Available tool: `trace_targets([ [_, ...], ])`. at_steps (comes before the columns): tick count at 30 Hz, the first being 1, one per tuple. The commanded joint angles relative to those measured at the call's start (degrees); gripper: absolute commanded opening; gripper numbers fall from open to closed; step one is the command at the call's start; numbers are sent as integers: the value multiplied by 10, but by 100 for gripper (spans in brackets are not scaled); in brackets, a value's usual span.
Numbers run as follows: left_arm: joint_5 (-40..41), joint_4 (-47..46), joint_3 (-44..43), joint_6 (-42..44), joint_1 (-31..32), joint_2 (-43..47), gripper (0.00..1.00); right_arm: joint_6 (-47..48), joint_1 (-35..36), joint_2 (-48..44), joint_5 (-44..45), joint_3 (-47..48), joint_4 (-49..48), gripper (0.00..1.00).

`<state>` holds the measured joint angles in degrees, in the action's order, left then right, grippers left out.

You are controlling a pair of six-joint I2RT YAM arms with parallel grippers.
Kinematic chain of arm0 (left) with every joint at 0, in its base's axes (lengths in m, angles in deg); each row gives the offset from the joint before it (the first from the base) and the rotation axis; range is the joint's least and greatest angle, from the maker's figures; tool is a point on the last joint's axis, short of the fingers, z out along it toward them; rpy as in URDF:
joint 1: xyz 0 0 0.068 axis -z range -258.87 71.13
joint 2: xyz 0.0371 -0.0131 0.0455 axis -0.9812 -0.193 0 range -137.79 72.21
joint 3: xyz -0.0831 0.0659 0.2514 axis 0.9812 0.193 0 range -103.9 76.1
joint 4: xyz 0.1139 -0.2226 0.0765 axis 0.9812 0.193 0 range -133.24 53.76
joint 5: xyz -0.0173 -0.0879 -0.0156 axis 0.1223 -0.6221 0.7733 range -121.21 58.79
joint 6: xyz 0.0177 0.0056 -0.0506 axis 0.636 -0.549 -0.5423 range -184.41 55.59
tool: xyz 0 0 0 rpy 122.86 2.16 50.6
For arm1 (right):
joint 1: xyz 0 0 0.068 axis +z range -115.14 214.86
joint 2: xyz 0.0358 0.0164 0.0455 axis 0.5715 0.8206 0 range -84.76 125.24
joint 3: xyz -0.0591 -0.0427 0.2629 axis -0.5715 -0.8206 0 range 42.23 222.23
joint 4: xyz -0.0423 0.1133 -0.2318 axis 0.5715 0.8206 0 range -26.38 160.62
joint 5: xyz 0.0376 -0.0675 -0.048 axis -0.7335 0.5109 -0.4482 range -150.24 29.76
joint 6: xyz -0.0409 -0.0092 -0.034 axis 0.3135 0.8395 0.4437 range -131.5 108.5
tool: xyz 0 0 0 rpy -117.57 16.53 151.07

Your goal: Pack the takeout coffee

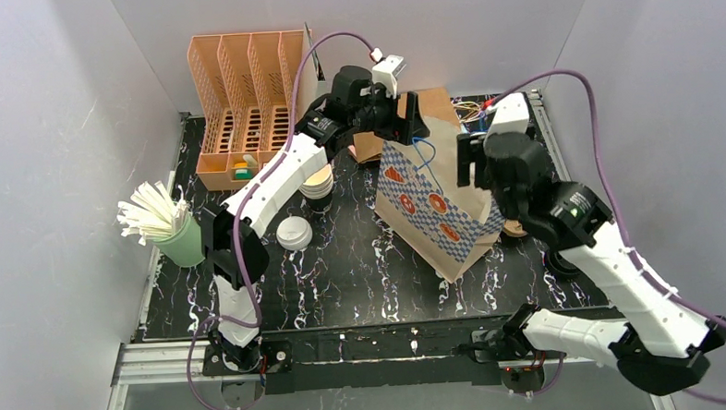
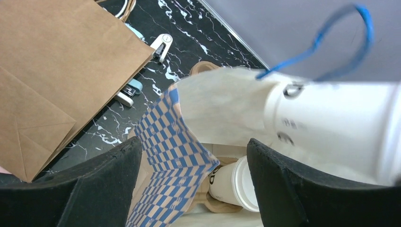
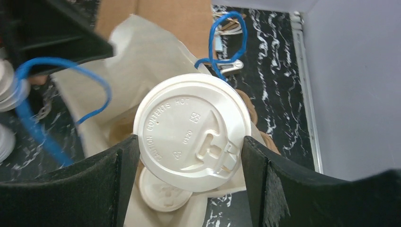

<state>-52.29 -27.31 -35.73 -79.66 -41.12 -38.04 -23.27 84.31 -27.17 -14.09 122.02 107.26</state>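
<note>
Clamping one lidded cup [image 3: 191,137] above one bagged cup [image 3: 163,194].

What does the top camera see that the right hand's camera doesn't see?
Only the top view shows the green cup of straws and the orange rack. Only the right wrist view shows the words on the lid of the held cup, and a second lidded cup down inside the bag. Both show the bag's blue handles.

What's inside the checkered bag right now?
One lidded cup sits in the pulp tray at the bottom; the right gripper holds a second cup above it. The tray's other pocket is hidden.
</note>
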Motion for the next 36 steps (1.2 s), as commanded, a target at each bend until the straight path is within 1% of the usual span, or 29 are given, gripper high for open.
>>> trace_targets([
  [1, -18, 27, -37, 10, 5, -12, 76, 31, -138, 20, -184, 12, -34, 47],
  [5, -22, 53, -52, 17, 9, -23, 71, 19, -181, 43, -255, 22, -31, 44],
  [7, -17, 74, -58, 31, 12, -25, 69, 13, -186, 43, -275, 22, -33, 43],
  [9, -7, 92, -67, 46, 14, -25, 64, 5, -186, 44, -286, 23, -30, 42],
  [10, -3, 100, -71, 53, 14, -26, 59, 2, -186, 44, -290, 22, -28, 42],
  [11, 2, 106, -77, 62, 14, -28, 51, 1, -187, 43, -294, 21, -25, 42],
  [14, 8, 115, -97, 75, 16, -37, 18, 4, -186, 41, -311, 17, -20, 41],
  [15, 9, 116, -107, 79, 18, -40, 10, 7, -187, 40, -316, 16, -19, 41],
  [16, 12, 116, -115, 84, 20, -41, 4, 10, -186, 39, -322, 14, -18, 40],
  [17, 16, 116, -123, 91, 24, -40, 0, 14, -186, 38, -327, 14, -16, 40],
  [21, 20, 113, -142, 117, 38, -36, 0, 31, -187, 34, -331, 10, -13, 39],
  [24, 32, 112, -137, 124, 44, -29, 0, 36, -186, 31, -327, -2, -14, 39],
  [25, 38, 113, -132, 125, 44, -26, 3, 36, -186, 30, -326, -7, -16, 39],
  [28, 49, 114, -116, 126, 46, -22, 44, 34, -186, 26, -321, -13, -21, 39],
  [29, 54, 118, -116, 124, 45, -24, 55, 33, -186, 25, -317, -12, -21, 39],
  [30, 59, 127, -120, 120, 45, -27, 62, 33, -187, 23, -315, -12, -21, 39],
  [32, 68, 150, -134, 115, 46, -37, 67, 34, -187, 21, -309, -13, -21, 39],
  [36, 76, 180, -131, 113, 50, -45, 73, 34, -186, 12, -306, -17, -19, 39],
])
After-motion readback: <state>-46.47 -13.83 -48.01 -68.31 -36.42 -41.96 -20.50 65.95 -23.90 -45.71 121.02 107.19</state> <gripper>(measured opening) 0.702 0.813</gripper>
